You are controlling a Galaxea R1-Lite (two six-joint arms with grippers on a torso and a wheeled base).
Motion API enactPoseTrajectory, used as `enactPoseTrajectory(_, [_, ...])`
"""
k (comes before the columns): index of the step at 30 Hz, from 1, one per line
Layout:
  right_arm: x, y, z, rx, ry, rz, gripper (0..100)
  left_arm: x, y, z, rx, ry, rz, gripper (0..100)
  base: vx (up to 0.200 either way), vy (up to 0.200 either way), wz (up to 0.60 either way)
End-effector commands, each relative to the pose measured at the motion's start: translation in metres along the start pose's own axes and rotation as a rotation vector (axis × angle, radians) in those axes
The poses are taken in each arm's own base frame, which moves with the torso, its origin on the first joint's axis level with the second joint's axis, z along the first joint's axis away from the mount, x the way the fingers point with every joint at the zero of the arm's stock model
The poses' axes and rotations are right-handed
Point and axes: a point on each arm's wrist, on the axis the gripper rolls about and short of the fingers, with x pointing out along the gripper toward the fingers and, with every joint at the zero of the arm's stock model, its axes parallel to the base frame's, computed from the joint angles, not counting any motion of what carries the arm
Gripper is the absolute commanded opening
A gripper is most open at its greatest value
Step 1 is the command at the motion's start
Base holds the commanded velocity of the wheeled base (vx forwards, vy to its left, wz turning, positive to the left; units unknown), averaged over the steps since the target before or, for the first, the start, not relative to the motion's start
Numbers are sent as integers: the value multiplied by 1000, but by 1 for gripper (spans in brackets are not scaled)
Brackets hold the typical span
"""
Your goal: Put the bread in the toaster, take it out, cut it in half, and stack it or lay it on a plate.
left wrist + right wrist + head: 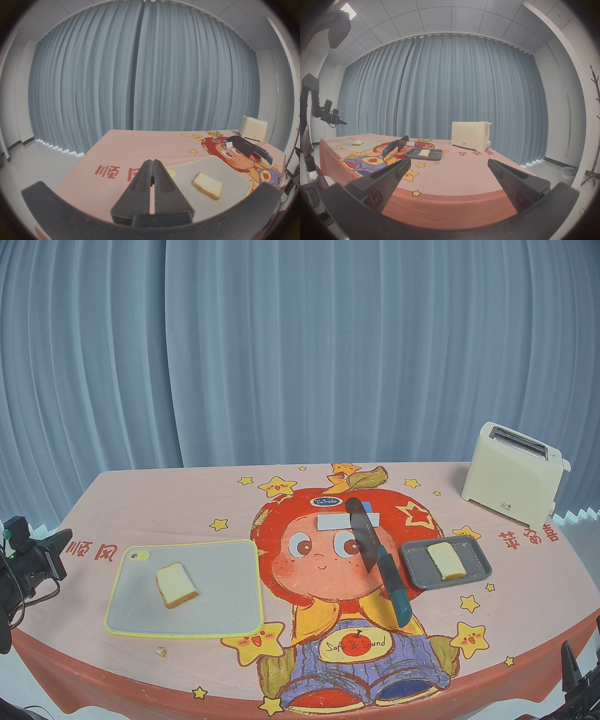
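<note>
One piece of bread (pixel 176 584) lies on the grey cutting board (pixel 219 602) at the table's left. A second piece (pixel 446 560) lies on the dark grey plate (pixel 417 571) right of centre. The cream toaster (pixel 514 474) stands at the far right, its slots empty. Between board and plate lies a teal-handled knife (pixel 378 559), blade propped on a small white block (pixel 334 521). My left gripper (pixel 152 175) is shut on nothing, off the table's left edge, short of the board (pixel 218 175) and its bread (pixel 207 185). My right gripper (pixel 449 162) is open and empty, off the table's right front corner, well short of the plate (pixel 434 155).
The table carries a pink cartoon cloth (pixel 187 502). A small crumb (pixel 161 651) lies in front of the cutting board. A blue curtain (pixel 312 352) hangs behind the table. Bare cloth lies between the toaster and the plate.
</note>
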Motion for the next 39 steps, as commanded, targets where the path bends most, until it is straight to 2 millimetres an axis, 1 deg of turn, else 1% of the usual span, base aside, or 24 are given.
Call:
enactPoseTrajectory(1, [0,0,-5,0,-1,0,100,14,-27,11,32,12,-63,0,0,0,0])
enactPoseTrajectory(4, [0,0,-5,0,-1,0,100,21,-43,14,42,35,-86,0,0,0,0])
enactPoseTrajectory(5, [0,0,-5,0,-1,0,100,21,-43,14,42,35,-86,0,0,0,0])
enactPoseTrajectory(6, [0,0,-5,0,-1,0,100,25,-56,16,53,48,-106,0,0,0,0])
enactPoseTrajectory(12, [0,0,-5,0,-1,0,100,31,-79,23,76,70,-138,0,0,0,0])
enactPoseTrajectory(17, [0,0,-5,0,-1,0,100,36,-91,30,80,59,-177,0,0,0,0])
enactPoseTrajectory(20, [0,0,-5,0,-1,0,100,43,-101,37,59,45,-216,0,0,0,0])
enactPoseTrajectory(24, [0,0,-5,0,-1,0,100,48,-105,45,42,22,-229,0,0,0,0])
enactPoseTrajectory(26, [0,0,-5,0,-1,0,100,48,-107,46,42,18,-238,0,0,0,0])
enactPoseTrajectory(30, [0,0,-5,0,-1,0,100,47,-116,42,50,31,-278,0,0,0,0])
enactPoseTrajectory(33, [0,0,-5,0,-1,0,100,50,-117,42,51,32,-281,0,0,0,0])
enactPoseTrajectory(34, [0,0,-5,0,-1,0,100,50,-117,43,49,27,-280,100,0,0,0])
enactPoseTrajectory(39, [0,0,-5,0,-1,0,100,49,-117,45,41,20,-280,100,0,0,0])
